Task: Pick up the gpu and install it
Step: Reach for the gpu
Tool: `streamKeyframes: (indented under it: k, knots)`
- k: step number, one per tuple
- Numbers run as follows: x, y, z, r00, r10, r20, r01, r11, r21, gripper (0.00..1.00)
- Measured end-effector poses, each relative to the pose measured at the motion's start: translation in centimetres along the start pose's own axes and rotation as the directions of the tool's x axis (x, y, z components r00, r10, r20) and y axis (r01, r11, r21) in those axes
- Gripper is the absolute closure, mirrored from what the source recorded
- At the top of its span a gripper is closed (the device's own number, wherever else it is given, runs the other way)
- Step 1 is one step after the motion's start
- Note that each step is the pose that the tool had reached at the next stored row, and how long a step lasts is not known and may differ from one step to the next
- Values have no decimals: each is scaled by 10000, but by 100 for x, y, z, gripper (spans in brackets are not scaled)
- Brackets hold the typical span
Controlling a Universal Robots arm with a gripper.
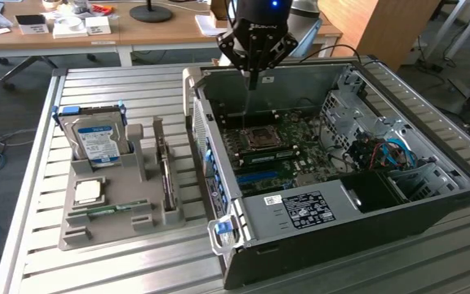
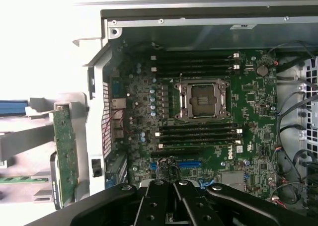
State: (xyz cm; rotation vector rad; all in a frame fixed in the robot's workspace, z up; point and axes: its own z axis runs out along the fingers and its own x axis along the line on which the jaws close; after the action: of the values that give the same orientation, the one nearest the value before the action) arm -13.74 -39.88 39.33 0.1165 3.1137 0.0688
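Pincer (image 1: 253, 81) pressed together, empty, above open case (image 1: 333, 248) — gpu (image 1: 166, 174) upright in tray (image 1: 104, 231).

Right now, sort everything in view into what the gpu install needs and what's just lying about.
For the job:
- gpu, standing on edge in the grey holder
- open computer case
- motherboard

Lying about:
- hard drive
- processor chip
- memory stick

Thin flat gpu (image 1: 167, 177), green circuit board seen edge-on. Stands upright on its long edge in a slot of the grey holder (image 1: 104, 229), just beside the open computer case (image 1: 366, 202), on the exterior view's left of it. Not yet installed.
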Motion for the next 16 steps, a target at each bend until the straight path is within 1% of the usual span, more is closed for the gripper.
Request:
streamKeyframes:
  k: [6,12,16]
  knots:
    - [73,-5,-2,10000,1,1,-1,10000,0,89]
    - [217,-16,-6,10000,1,6,-1,10000,-1,89]
    - [293,-22,-8,10000,0,7,0,10000,-1,89]
